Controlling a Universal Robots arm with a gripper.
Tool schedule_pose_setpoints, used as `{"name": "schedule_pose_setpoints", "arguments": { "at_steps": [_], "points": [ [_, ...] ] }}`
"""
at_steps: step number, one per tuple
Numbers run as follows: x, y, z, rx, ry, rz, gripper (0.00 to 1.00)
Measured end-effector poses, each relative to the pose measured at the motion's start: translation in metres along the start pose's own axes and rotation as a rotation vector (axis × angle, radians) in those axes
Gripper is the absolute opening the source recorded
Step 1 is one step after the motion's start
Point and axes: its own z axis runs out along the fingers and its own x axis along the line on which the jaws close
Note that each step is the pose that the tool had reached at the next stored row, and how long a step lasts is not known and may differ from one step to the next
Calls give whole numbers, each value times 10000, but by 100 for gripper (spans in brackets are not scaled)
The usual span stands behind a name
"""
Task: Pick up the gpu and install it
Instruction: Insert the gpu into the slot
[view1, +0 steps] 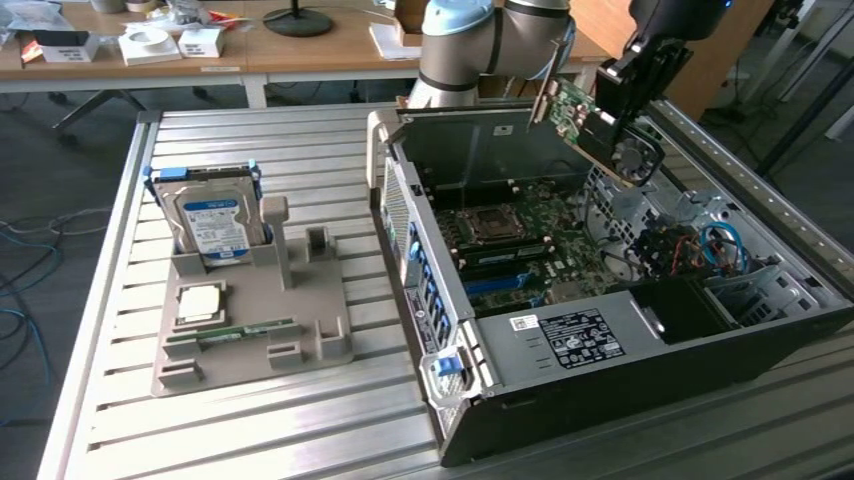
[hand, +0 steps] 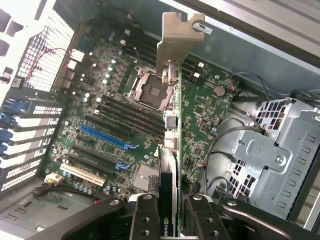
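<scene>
The gpu (view1: 577, 112), a green card with a dark cooler and a silver end bracket, hangs tilted above the rear of the open computer case (view1: 561, 340). My gripper (view1: 618, 118) is shut on it from above. In the wrist view the gpu (hand: 170, 145) is seen edge-on between my fingers (hand: 145, 217), and my gripper (hand: 173, 220) clamps its near end. Its bracket (hand: 176, 40) points away, over the motherboard (hand: 205, 107). A long blue slot (hand: 107, 137) lies on the board off to one side of the card, well below it.
A grey holder (view1: 300, 300) at the exterior view's left carries a blue-labelled hard drive (view1: 214, 222), a square chip (view1: 200, 300) and a RAM stick (view1: 247, 330). Inside the case are the CPU socket (hand: 150, 87), cables and a metal drive cage (hand: 270, 155).
</scene>
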Motion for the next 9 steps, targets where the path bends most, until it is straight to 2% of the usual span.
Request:
{"name": "schedule_pose_setpoints", "arguments": {
  "at_steps": [9],
  "points": [
    [0, 0, 0, 0, 0, -14, 27]
  ]
}}
